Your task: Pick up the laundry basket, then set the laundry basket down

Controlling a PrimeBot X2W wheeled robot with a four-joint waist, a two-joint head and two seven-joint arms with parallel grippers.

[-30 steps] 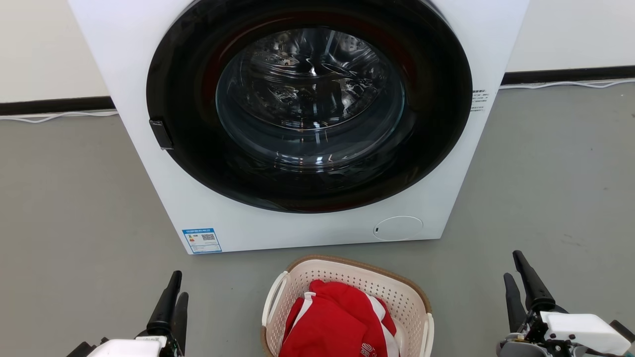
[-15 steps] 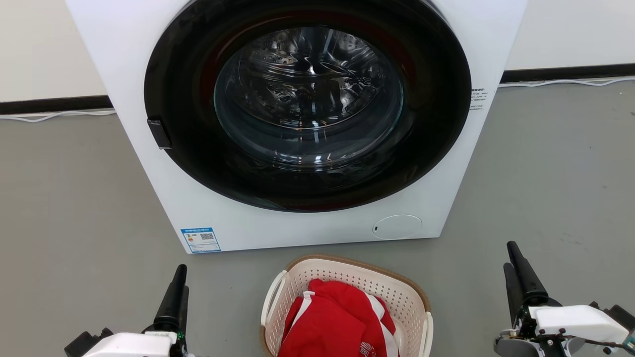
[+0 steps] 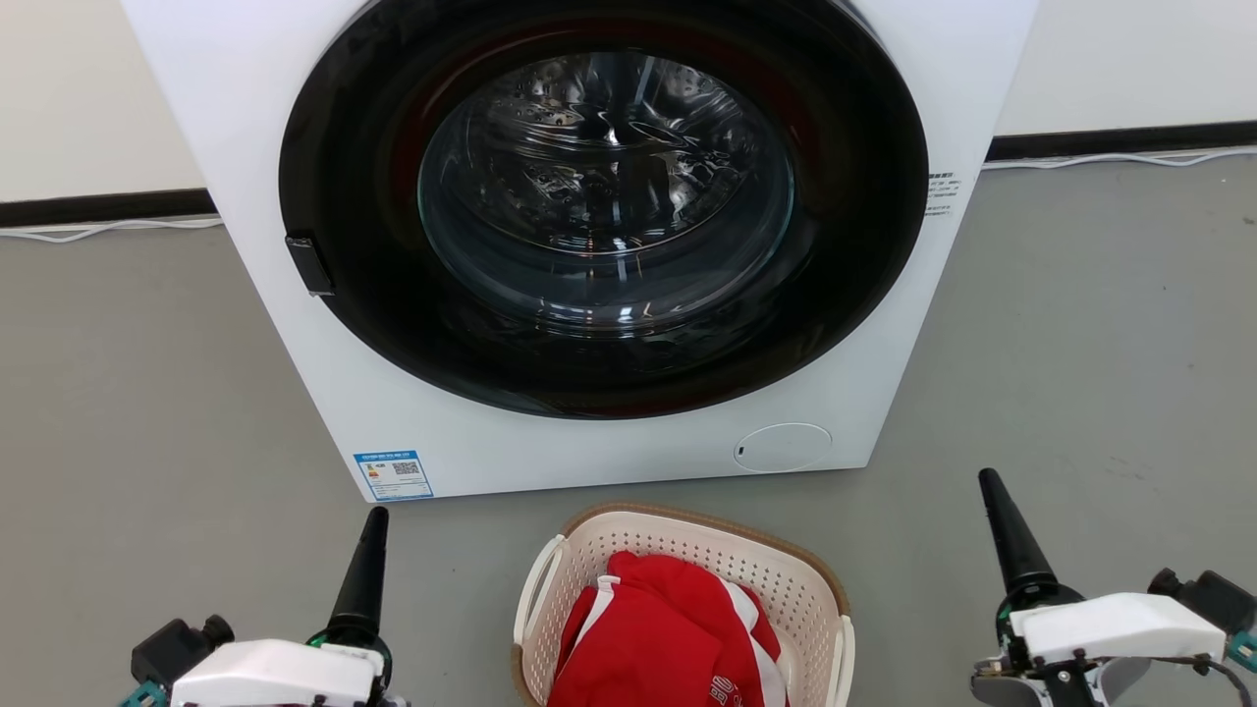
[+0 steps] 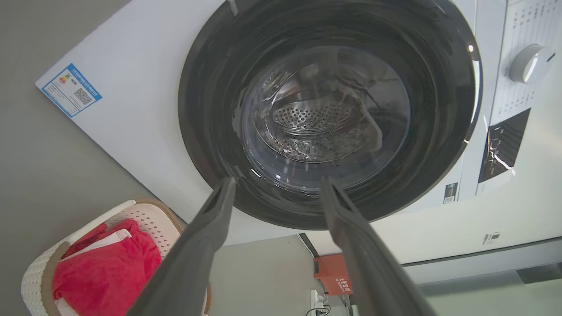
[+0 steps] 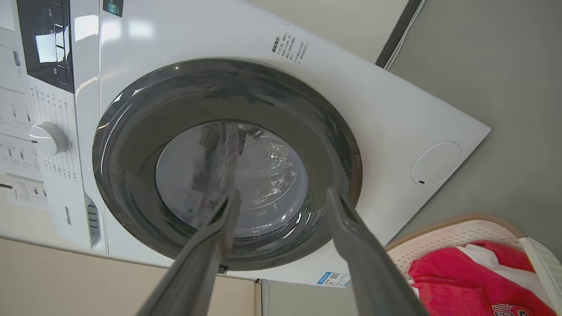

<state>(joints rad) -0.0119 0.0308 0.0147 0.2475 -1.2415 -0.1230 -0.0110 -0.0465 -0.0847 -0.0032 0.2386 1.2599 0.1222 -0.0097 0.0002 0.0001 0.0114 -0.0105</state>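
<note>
The left gripper has its two long dark fingers spread wide, with nothing between them. In its wrist view the fingers rise in front of the lower edge of a round door. In the head view it sits at the lower left, pointing up the view, well apart from the basket.

The right gripper is equally wide and empty. It sits at the head view's lower right, also clear of the basket.

Between the two, at the bottom middle of the head view, the small cream plastic laundry basket with perforated walls, a brown woven-look rim and white side handles stands on the smooth grey floor. A crumpled red and white garment lies inside it.

Just beyond the basket stands a large white front-loading washing machine. Its round, black-framed glass door is closed. A small blue label sits at the machine's lower left corner and a round white cap at its lower right.
</note>
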